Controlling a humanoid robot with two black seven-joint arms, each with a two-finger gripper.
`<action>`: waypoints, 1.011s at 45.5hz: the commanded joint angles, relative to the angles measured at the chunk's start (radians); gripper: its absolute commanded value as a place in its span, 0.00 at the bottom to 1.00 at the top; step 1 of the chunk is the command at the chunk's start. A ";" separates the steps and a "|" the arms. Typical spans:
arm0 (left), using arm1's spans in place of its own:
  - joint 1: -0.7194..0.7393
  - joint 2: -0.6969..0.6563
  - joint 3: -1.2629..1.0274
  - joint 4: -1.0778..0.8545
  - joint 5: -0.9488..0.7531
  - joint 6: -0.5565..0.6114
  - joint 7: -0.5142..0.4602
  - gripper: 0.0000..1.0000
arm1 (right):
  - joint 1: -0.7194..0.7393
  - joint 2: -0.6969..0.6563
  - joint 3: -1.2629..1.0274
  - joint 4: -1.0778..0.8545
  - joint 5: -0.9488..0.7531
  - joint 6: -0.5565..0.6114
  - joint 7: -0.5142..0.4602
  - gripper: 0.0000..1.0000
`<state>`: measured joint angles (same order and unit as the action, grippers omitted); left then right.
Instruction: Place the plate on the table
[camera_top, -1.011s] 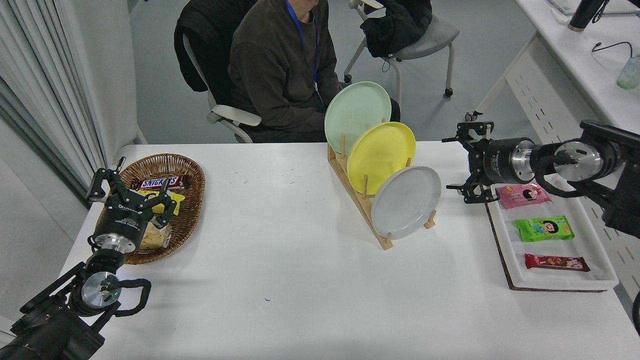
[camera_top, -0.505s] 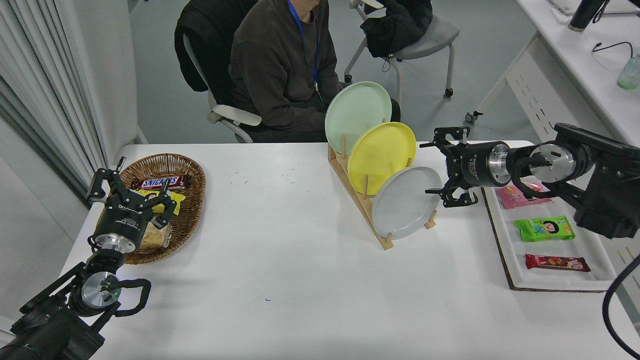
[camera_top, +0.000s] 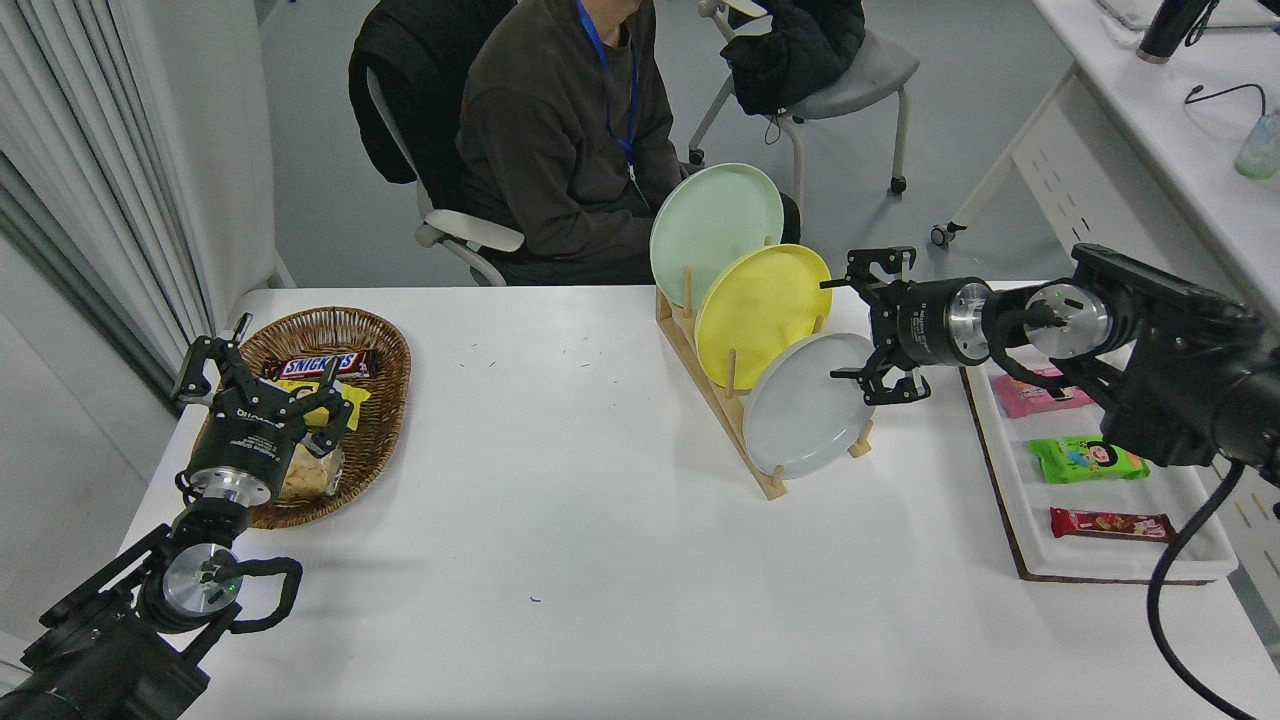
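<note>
Right claw (camera_top: 862, 325) spread wide at the grey plate's upper right edge.

Head view: its fingers stand apart, the lower ones overlapping the plate (camera_top: 808, 404) rim, though contact cannot be told. That plate stands tilted in the front slot of the wooden rack (camera_top: 712, 400) on the white surface (camera_top: 560, 520), with the yellow plate (camera_top: 762, 312) and mint green plate (camera_top: 714, 230) behind it. Left claw (camera_top: 262, 385), fingers apart, is parked over the wicker basket (camera_top: 385, 400) at lower left.
</note>
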<state>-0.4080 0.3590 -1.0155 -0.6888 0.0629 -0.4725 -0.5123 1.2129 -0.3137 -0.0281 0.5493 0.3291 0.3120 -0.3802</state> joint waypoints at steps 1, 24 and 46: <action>0.000 0.000 0.000 0.000 0.000 0.000 0.000 0.98 | -0.006 0.018 -0.001 -0.012 -0.001 0.009 0.003 0.99; 0.000 0.000 0.000 0.000 0.000 0.000 0.000 0.98 | -0.015 0.047 0.001 -0.097 -0.041 0.084 0.006 0.99; 0.000 0.000 0.000 0.000 0.000 0.000 0.000 0.98 | -0.013 0.047 0.001 -0.100 -0.042 0.088 0.004 0.98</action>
<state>-0.4080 0.3589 -1.0155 -0.6888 0.0629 -0.4725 -0.5123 1.1999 -0.2694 -0.0267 0.4563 0.2898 0.3993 -0.3745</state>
